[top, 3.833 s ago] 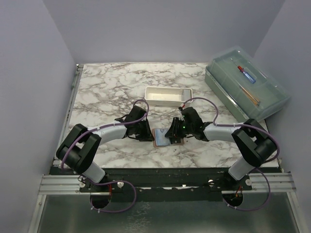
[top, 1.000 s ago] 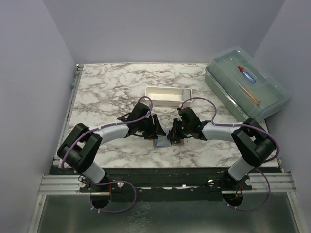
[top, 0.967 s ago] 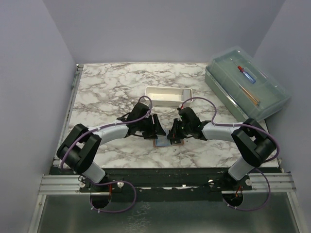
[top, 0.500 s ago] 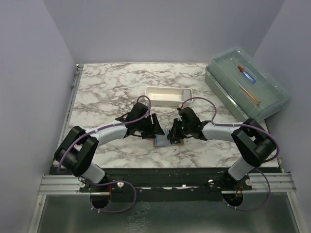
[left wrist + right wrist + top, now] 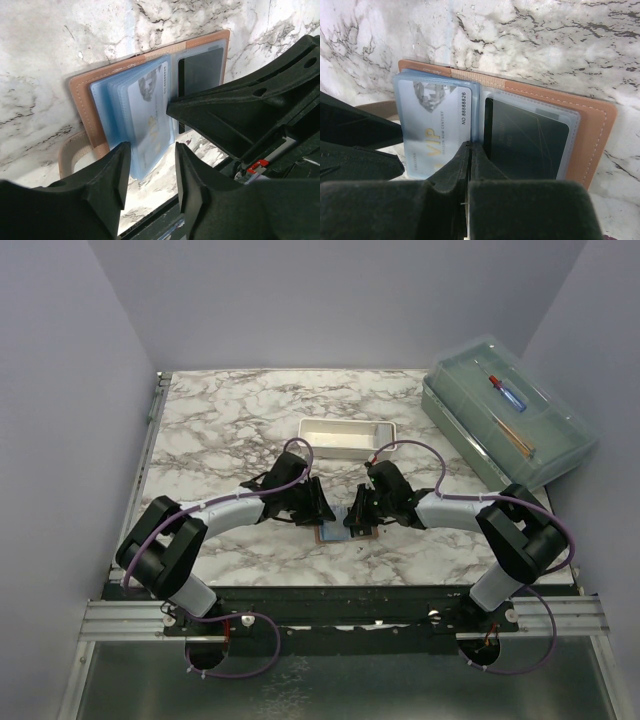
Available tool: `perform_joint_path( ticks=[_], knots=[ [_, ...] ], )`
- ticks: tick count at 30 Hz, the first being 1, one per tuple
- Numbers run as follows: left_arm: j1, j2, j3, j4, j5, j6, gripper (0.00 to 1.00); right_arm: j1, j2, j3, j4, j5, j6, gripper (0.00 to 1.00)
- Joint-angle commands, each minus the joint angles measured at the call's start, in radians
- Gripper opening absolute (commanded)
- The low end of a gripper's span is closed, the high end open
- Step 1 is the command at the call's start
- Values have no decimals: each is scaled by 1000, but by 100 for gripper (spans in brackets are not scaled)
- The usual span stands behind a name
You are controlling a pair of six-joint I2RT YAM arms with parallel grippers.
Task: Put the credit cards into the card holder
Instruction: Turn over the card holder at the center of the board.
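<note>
The tan-brown card holder [image 5: 82,110] [image 5: 333,533] lies open on the marble near the front edge, between my two grippers. A pale blue card [image 5: 150,120] marked VIP [image 5: 432,125] sits in one of its blue sleeves. My left gripper [image 5: 150,165] is open, and the card's near end lies in the gap between its fingertips. My right gripper [image 5: 470,147] is shut, its tips at the fold beside a dark card [image 5: 525,142] under the clear window. In the top view the left gripper [image 5: 320,508] and right gripper [image 5: 355,520] meet over the holder.
A white rectangular tray [image 5: 346,437] stands behind the grippers. A large clear lidded box [image 5: 508,410] sits at the back right. The holder's strap [image 5: 70,152] curls out at its left side. The table's front edge is just below the holder.
Since the earliest frame my left gripper has moved right, up to the holder. Over the last second it has shifted only slightly. The right gripper has stayed on the holder.
</note>
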Motion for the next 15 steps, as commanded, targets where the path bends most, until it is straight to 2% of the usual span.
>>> perform_joint_path(
  ticks=[1,15],
  knots=[
    [-23,-5,38,25,11,0,43,8,51,-19,-34,41,-20,0],
    [-57,20,75,55,32,-11,41,8,0,-30,-28,19,8,1]
  ],
)
